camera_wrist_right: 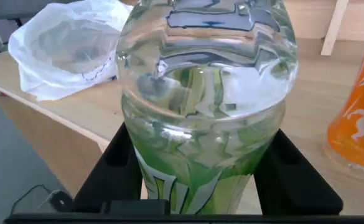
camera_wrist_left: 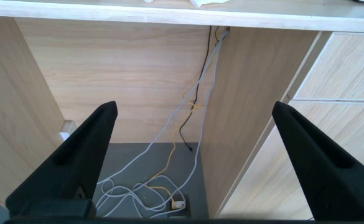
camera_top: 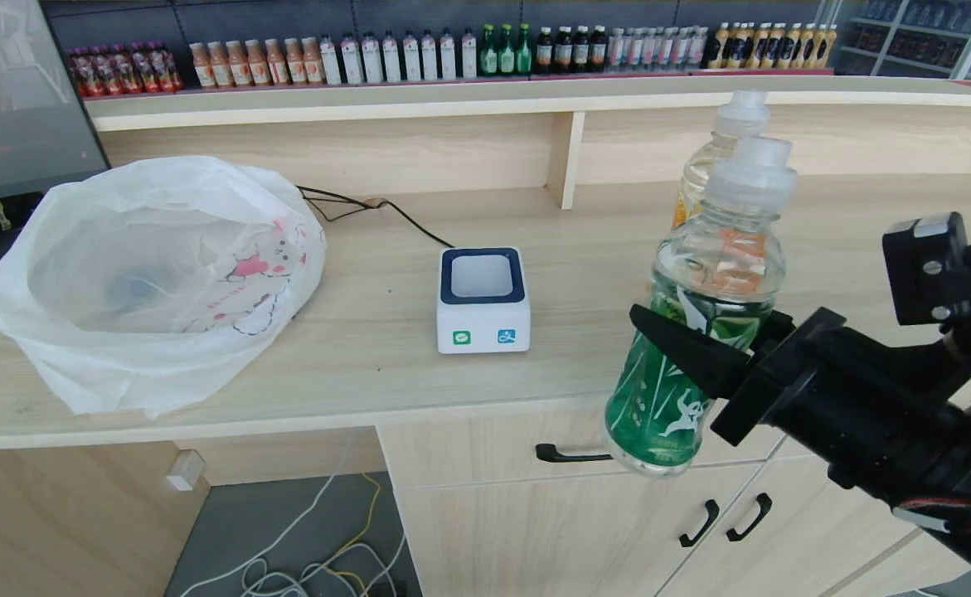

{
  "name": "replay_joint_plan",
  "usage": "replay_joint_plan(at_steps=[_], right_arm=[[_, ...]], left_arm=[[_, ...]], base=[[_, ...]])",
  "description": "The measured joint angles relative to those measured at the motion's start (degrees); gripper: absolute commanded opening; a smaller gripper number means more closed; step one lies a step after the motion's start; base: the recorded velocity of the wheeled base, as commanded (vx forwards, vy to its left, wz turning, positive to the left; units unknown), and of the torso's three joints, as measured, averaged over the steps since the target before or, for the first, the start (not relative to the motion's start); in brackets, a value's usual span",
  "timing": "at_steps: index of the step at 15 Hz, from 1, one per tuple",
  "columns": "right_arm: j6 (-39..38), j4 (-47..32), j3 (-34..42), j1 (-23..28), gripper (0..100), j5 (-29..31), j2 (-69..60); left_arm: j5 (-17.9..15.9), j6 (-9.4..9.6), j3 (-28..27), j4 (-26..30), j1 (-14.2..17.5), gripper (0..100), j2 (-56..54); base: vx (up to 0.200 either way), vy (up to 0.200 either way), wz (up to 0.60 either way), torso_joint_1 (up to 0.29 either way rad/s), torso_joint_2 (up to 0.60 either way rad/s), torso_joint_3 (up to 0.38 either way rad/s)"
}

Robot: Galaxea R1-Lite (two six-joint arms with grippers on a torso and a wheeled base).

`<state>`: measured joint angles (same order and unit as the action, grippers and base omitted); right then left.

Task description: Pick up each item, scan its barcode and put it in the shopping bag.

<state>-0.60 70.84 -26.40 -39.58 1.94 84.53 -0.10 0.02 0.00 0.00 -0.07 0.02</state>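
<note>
My right gripper (camera_top: 713, 352) is shut on a clear bottle with a green label (camera_top: 696, 332), held upright in the air over the counter's front edge, to the right of the white barcode scanner (camera_top: 483, 300). In the right wrist view the green bottle (camera_wrist_right: 203, 118) sits between the black fingers (camera_wrist_right: 116, 165). An orange-label bottle (camera_top: 713, 153) stands on the counter behind it; it also appears as the orange bottle (camera_wrist_right: 359, 121). The white shopping bag (camera_top: 157, 274) lies open at the counter's left. My left gripper (camera_wrist_left: 191, 162) hangs open below the counter, in front of the cabinet side and cables.
The wooden counter (camera_top: 369, 365) has a raised back shelf (camera_top: 535, 99) with a divider (camera_top: 566, 157). The scanner's black cable (camera_top: 369, 207) runs behind the bag. Cabinet doors with black handles (camera_top: 564, 454) are below. Loose cables (camera_wrist_left: 157, 180) lie on the floor.
</note>
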Motion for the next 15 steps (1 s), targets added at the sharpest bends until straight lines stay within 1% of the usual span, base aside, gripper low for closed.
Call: replay_joint_plan(at_steps=[2,3,4,6,10,13,15], right_arm=[[-0.66,1.39,-3.47,4.23,0,1.21,-0.40],[-0.88,1.50,-4.88,5.77,0,3.34,-0.71],[-0.84,1.50,-5.57,6.46,0,4.02,-0.93],[0.13,2.02,-6.30,7.06,0,4.02,-1.16],[3.11,7.19,-5.60,7.25,0,4.18,-1.45],[3.38,9.13,-5.34,7.50,0,4.46,-1.32],[3.38,9.81,-5.05,8.55,0,4.57,-0.99]], left_arm=[[0.00,0.02,0.00,0.00,0.00,100,0.00],[0.02,0.02,0.00,0.00,-0.04,100,0.00],[0.02,0.05,0.00,0.00,-0.04,100,0.00],[0.00,0.07,0.00,0.00,-0.04,100,0.00],[0.02,-0.02,0.00,0.00,0.00,100,0.00],[0.00,0.05,0.00,0.00,-0.02,100,0.00],[0.00,0.07,0.00,0.00,-0.04,100,0.00]], base=[[0.000,0.000,0.00,0.000,0.00,0.000],[0.000,0.000,0.00,0.000,0.00,0.000],[0.000,0.000,0.00,0.000,0.00,0.000],[0.000,0.000,0.00,0.000,0.00,0.000],[0.000,0.000,0.00,0.000,0.00,0.000],[0.000,0.000,0.00,0.000,0.00,0.000],[0.000,0.000,0.00,0.000,0.00,0.000]])
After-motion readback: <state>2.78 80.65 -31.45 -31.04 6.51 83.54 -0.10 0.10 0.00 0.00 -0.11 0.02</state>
